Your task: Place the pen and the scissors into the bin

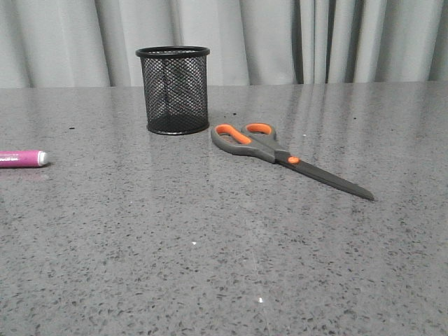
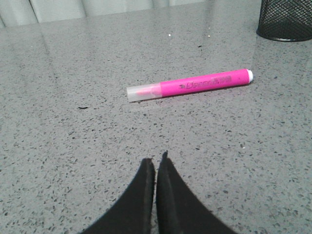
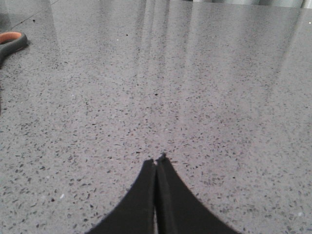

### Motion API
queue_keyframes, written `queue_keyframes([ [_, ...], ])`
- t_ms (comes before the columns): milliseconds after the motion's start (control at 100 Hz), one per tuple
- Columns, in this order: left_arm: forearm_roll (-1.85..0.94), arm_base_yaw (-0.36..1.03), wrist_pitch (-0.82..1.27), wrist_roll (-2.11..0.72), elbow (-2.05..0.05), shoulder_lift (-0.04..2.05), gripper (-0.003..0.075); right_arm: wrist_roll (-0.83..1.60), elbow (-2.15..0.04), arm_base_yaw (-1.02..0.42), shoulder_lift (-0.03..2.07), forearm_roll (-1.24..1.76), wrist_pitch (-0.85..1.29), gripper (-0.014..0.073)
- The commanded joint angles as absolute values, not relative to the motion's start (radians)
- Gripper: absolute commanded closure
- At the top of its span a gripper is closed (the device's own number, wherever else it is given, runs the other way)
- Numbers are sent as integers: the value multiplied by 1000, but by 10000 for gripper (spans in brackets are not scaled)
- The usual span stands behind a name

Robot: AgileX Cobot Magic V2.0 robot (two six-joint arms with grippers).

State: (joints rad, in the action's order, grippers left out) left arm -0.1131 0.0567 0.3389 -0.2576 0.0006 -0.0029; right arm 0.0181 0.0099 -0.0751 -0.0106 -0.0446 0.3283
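Bench top: grey speckled stone-look slab, polished, smooth, with soft streaked reflections of the curtain across it.

Curtain behind the far edge: pale grey cloth, matt, hanging in folds.

Pen cup: black wire mesh wall, see-through, with a solid black rim and base; low sheen.

Scissors: dark grey handles, plastic-looking, matt, orange lining inside the loops, orange pivot dot; blades dark grey, dull, non-reflective.

Pen: magenta barrel, glossy smooth plastic with printed lettering; translucent frosted cap at one end, small white plug at the other.

Left gripper and right gripper: black fingers, matt, smooth.
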Motion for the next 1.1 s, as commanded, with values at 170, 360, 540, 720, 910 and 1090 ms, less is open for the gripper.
queue_keyframes([
  [170, -112, 54, 287, -248, 46, -36, 739, 27, 25, -72, -30, -44, 289, 662],
  [360, -112, 54, 287, -248, 46, -36, 739, 27, 25, -72, -30, -44, 289, 662],
  [540, -112, 54, 287, -248, 46, -36, 739, 27, 25, -72, -30, -44, 289, 662],
  [720, -112, 54, 287, -248, 46, -36, 739, 27, 25, -72, -30, -47, 287, 662],
  [910, -112, 54, 287, -248, 46, -36, 739, 27, 25, -72, -30, -59, 212, 662],
  [1090, -112, 54, 287, -248, 46, -36, 739, 27, 25, -72, -30, -112, -74, 662],
])
